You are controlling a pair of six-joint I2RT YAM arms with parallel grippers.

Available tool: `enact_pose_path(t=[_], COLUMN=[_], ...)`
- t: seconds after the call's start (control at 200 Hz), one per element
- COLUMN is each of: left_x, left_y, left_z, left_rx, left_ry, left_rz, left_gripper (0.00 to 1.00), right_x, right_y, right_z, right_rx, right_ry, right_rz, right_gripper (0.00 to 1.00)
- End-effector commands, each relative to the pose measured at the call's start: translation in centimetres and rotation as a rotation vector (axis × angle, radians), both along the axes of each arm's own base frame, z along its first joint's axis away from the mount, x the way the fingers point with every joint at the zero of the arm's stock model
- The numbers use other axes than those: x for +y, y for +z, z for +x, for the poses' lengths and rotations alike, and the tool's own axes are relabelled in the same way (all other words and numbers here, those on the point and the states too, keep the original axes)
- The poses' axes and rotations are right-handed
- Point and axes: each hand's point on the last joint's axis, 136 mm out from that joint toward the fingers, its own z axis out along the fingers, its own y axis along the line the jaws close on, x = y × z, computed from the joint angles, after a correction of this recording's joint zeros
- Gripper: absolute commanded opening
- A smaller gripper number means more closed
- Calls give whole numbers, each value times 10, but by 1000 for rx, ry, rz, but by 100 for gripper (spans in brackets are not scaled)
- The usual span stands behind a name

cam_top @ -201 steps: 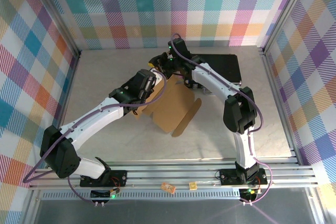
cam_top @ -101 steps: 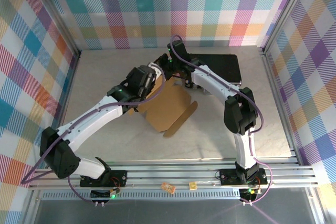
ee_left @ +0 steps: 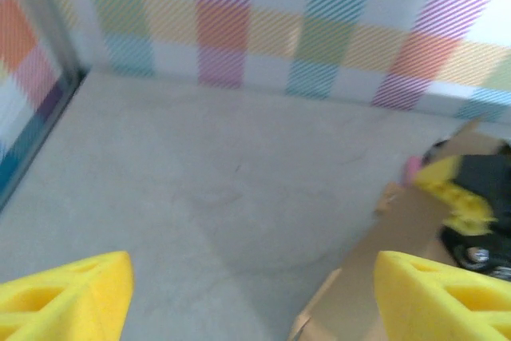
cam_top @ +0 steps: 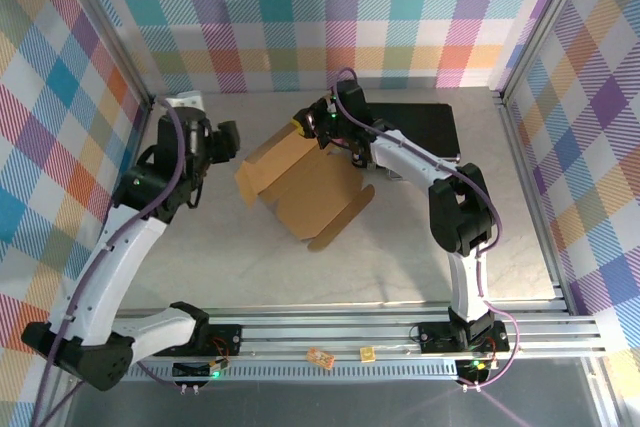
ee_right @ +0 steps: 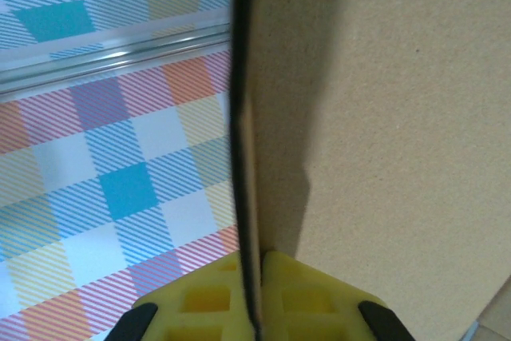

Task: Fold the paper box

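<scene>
The paper box (cam_top: 305, 192) is a brown cardboard sheet lying partly folded at mid-table, with one panel raised at its far left. My right gripper (cam_top: 312, 125) is shut on the far edge of that raised panel. In the right wrist view the board's thin edge (ee_right: 243, 157) runs down between the two yellow fingers (ee_right: 311, 297), which are pressed against it. My left gripper (cam_top: 224, 139) hangs open to the left of the box, apart from it. In the left wrist view its yellow fingertips (ee_left: 68, 293) stand wide over bare table, with the cardboard (ee_left: 391, 245) off to the right.
A black rectangular case (cam_top: 420, 127) lies at the back right, behind the right arm. Plaid walls close the table on three sides. The aluminium rail at the front carries two small items (cam_top: 320, 357). Bare table lies left of the box and in front of it.
My left gripper let go of the cardboard, opened, and swung back to the left wall. My right gripper closed on the panel's edge, and the box shifted a little leftward.
</scene>
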Motion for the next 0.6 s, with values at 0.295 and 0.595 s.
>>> enact_pose_path(t=[0.295, 0.595], left_x=[-27, -25], left_y=[-83, -84], left_z=[-2, 5], left_rx=[281, 295], left_ry=[-98, -83], left_rz=[-335, -301], left_gripper=[77, 75], right_x=[10, 21], right_y=[6, -17], right_z=[4, 8], right_rx=[-9, -28], right_ry=[97, 156], right_rz=[106, 114], right_gripper=[0, 2])
